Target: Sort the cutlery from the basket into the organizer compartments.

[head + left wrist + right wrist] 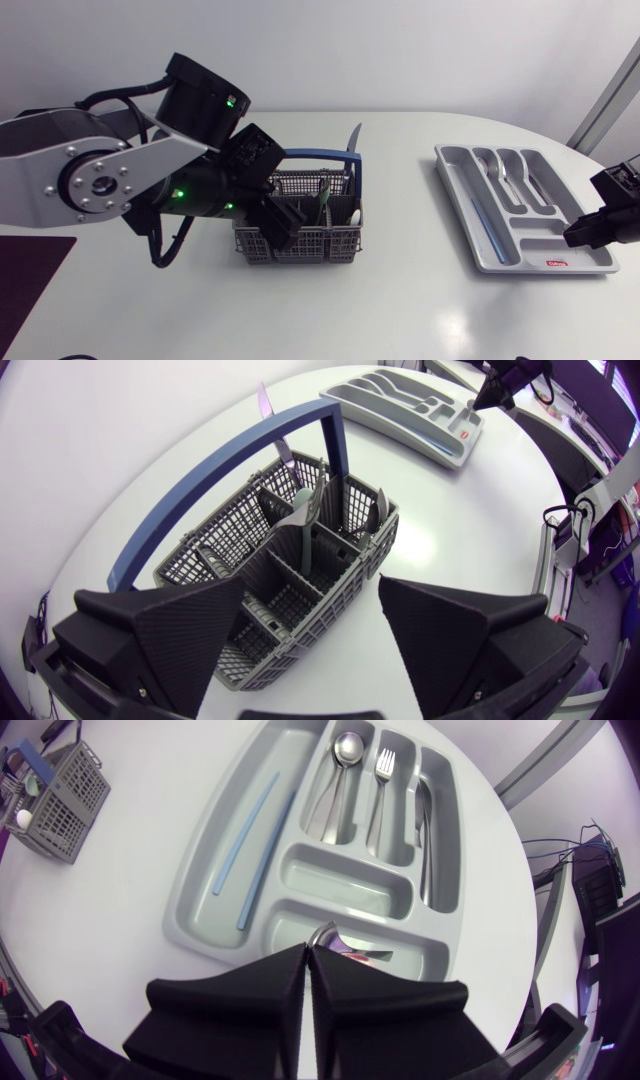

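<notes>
Left pincer gaped wide over the grey mesh cutlery basket; right pincer, pressed closed, sat at four o'clock of the grey plastic organizer.

— Where is the basket?
— The grey mesh basket stands about mid-table, a little left of centre. Its blue hoop handle is upright.
— Anything in it?
— A knife blade pokes up at its far side, beside the handle. A grey-green piece leans in a middle cell.
— And the organizer?
— The pale grey organizer lies flat close to the table's right edge. A spoon, a fork and a knife each lie in their own long slot. Two light blue sticks lie in the slot on the basket's side. A small spoon, partly hidden, is held in the right pincer above the crosswise compartment at the end nearest the front edge.
</notes>
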You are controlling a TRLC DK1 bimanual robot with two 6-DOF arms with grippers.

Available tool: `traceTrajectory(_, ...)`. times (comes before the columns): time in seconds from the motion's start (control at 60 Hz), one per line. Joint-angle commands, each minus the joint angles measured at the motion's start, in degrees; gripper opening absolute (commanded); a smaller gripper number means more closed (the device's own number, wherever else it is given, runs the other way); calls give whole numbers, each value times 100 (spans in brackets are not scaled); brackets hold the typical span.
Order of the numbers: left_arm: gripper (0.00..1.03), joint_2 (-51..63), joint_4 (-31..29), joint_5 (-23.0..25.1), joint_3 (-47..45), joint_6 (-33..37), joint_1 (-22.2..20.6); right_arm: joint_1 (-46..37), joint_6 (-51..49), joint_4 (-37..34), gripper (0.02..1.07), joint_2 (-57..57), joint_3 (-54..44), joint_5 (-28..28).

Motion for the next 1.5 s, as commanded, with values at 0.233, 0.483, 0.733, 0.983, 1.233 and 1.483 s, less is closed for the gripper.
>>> traceTrajectory(0.233, 92, 275, -209, 192, 435, -77, -136, -216, -556, 1009, 9, 823, -482, 655)
traceTrajectory(0.483, 92, 451, -235, 473, 567, -191, -189, -137, -520, 1897, 11, 1236, -719, 1103)
traceTrajectory(0.733, 92, 653, -341, 939, 778, -349, -163, -76, -468, 2081, 43, 1253, -869, 1235)
traceTrajectory(0.983, 91, 1145, -341, 1229, 1138, -534, -233, 74, -371, 1985, 98, 612, -1150, 1235)
traceTrajectory(1.233, 82, 1620, -341, 1317, 1578, -745, -356, 399, -28, 1484, 101, -302, -1264, 1200)
traceTrajectory(1.483, 59, 2085, -341, 1343, 1912, -1000, -444, 944, 473, 974, 101, -1076, -1423, 1174)
